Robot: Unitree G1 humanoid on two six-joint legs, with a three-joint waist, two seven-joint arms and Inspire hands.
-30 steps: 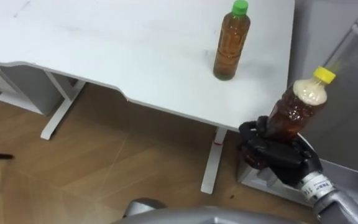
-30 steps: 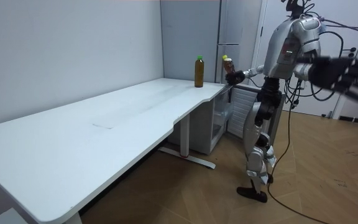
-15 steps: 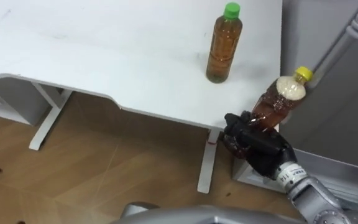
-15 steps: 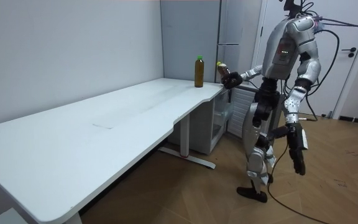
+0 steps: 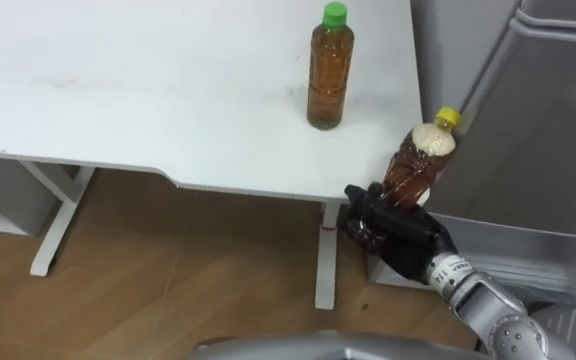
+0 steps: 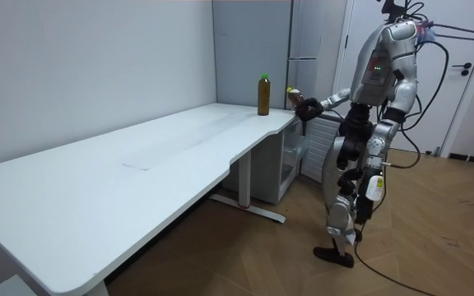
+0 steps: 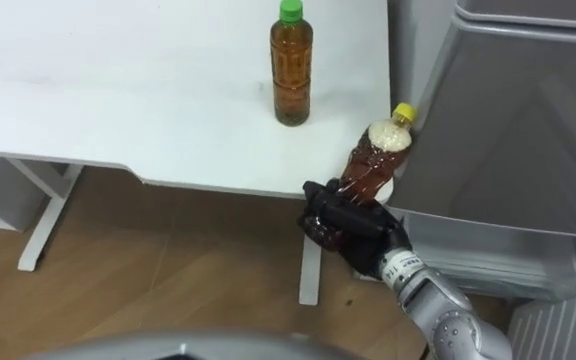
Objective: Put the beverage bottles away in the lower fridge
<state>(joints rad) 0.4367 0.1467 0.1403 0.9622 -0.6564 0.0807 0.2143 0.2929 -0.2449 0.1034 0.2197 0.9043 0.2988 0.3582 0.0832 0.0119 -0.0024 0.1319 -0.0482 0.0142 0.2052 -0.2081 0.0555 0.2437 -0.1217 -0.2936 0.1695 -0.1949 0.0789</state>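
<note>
Left eye view: yellow-capped brown plastic bottle (image 5: pixel 419 168) clasped in curled right robot hand (image 5: pixel 393 227) — held tilted beside white counter (image 5: pixel 168 90) edge; green-capped amber bottle (image 5: pixel 328 68) stood upright on counter.

The left hand (image 6: pixel 369 194) has swung down from out front to the thigh. The right hand (image 5: pixel 393 226) has brought its bottle (image 5: pixel 415 170) nearer the surface (image 5: pixel 168 90) corner.
</note>
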